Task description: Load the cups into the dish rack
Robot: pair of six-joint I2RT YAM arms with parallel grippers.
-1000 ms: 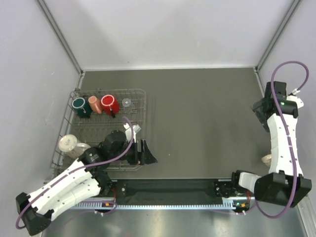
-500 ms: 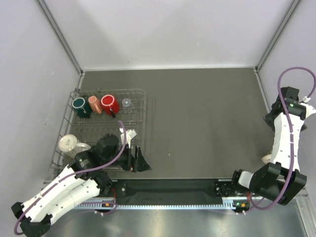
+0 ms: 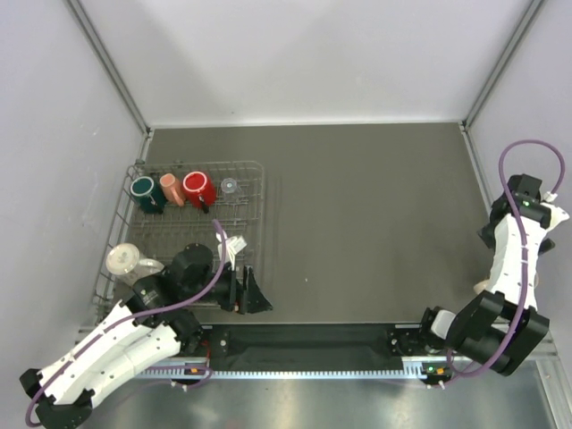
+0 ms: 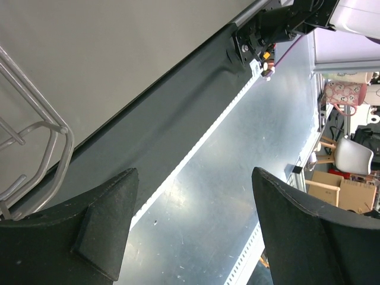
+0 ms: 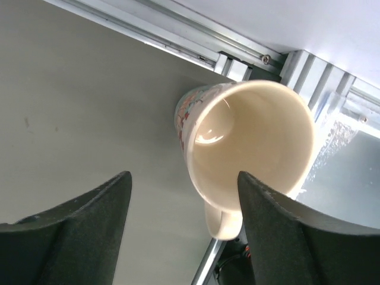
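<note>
The wire dish rack (image 3: 259, 170) stands at the table's left. In its far row are a dark green mug (image 3: 143, 189), a tan cup (image 3: 171, 189), a red mug (image 3: 197, 188) and a tiny clear glass (image 3: 230, 186). A pale cup (image 3: 123, 260) sits at its near left. A pink-patterned mug with a cream inside (image 5: 249, 142) stands upright at the table's right edge, mostly hidden by the right arm in the top view (image 3: 481, 286). My right gripper (image 5: 184, 178) is open just short of its mouth. My left gripper (image 3: 248, 295) is open and empty by the rack's near right corner (image 4: 35, 136).
The black base rail (image 3: 304, 344) runs along the near edge, also seen in the left wrist view (image 4: 178, 101). Metal frame posts (image 3: 487, 76) and grey walls close in the table. The right wall rail (image 5: 178, 29) lies just behind the pink mug.
My right arm has swung from the far right back toward the near right edge, over the pink mug. My left arm has drawn back slightly toward the near edge, gripper still open.
</note>
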